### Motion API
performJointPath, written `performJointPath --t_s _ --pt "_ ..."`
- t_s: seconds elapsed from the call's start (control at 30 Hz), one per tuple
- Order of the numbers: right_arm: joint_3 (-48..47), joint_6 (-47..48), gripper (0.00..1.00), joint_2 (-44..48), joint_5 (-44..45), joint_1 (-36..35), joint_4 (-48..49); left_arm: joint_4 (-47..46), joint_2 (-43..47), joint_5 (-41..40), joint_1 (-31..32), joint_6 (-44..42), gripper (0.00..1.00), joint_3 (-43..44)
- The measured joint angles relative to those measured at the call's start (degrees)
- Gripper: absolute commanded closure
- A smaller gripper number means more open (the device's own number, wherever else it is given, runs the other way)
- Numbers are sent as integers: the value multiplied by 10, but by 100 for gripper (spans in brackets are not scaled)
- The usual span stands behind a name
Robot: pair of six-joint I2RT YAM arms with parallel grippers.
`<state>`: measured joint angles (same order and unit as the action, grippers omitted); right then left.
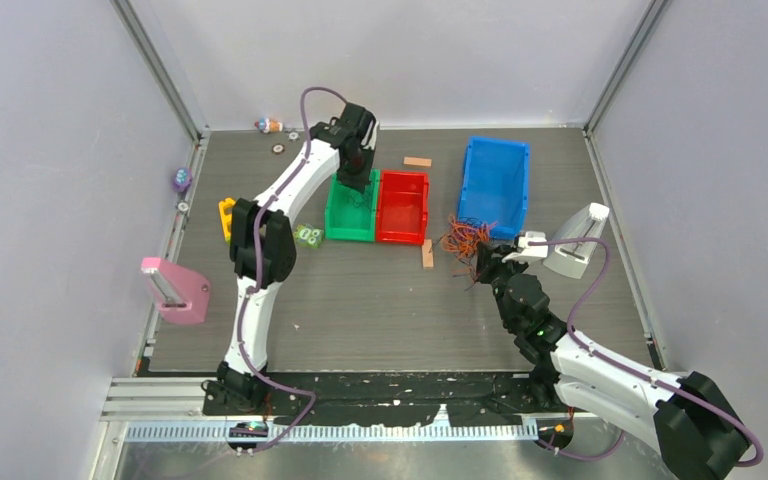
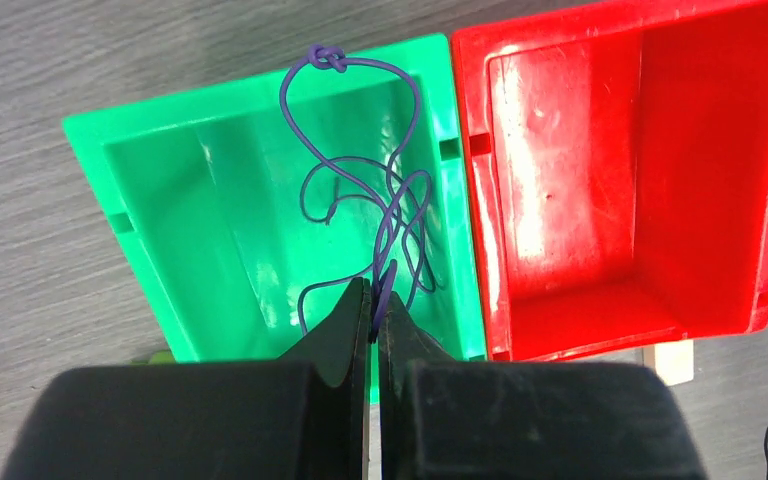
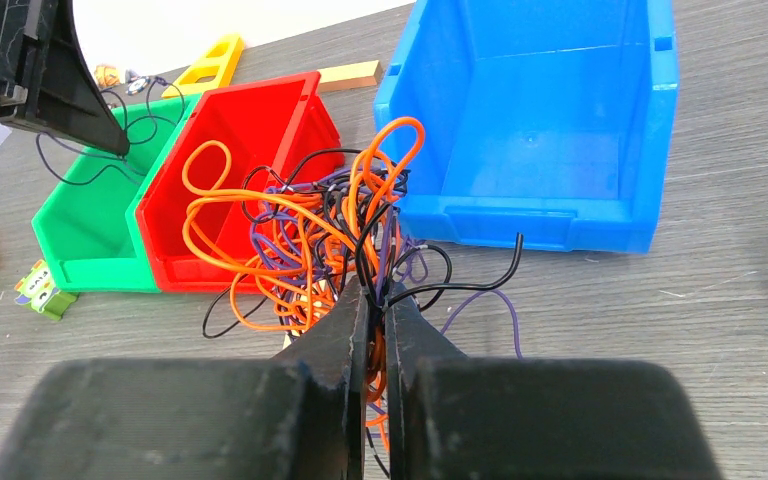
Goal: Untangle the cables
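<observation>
The cables (image 3: 305,235) form a tangled clump of thin orange, black and purple strands held up off the table in front of the blue bin (image 3: 540,130); the clump (image 1: 465,238) also shows from above. My right gripper (image 3: 378,296) is shut on several strands at the clump's near side. My left gripper (image 2: 375,300) is shut on a single purple cable (image 2: 360,170), which hangs in loops over the green bin (image 2: 260,100), a knot at its far end. In the top view the left gripper (image 1: 357,185) hovers above that bin and the right gripper (image 1: 485,262) sits beside the clump.
A red bin (image 1: 403,238) stands between the green bin (image 1: 350,237) and the blue bin (image 1: 495,180). Wooden blocks (image 1: 427,253) lie nearby, a white stand (image 1: 580,240) at right, a pink stand (image 1: 175,292) at left, plus a yellow piece (image 1: 226,215) and small toys.
</observation>
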<state>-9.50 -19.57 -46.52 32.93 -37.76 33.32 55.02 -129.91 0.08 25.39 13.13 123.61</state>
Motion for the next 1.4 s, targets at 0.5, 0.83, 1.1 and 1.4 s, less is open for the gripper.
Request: performJointPath --t_s 0.5,0.83,1.1,1.4 --pt "0 3 95 -6 -12 0 2 -1 51 -77 11 -1 16 -63" --pt "-16 31 95 -82 -174 2 36 -237 446 -17 61 14 9 -486" --pt "-26 32 94 -133 -329 2 97 -519 524 176 90 27 12 -782" --pt "-50 26 95 -198 -446 2 149 -755 502 261 101 65 43 -854"
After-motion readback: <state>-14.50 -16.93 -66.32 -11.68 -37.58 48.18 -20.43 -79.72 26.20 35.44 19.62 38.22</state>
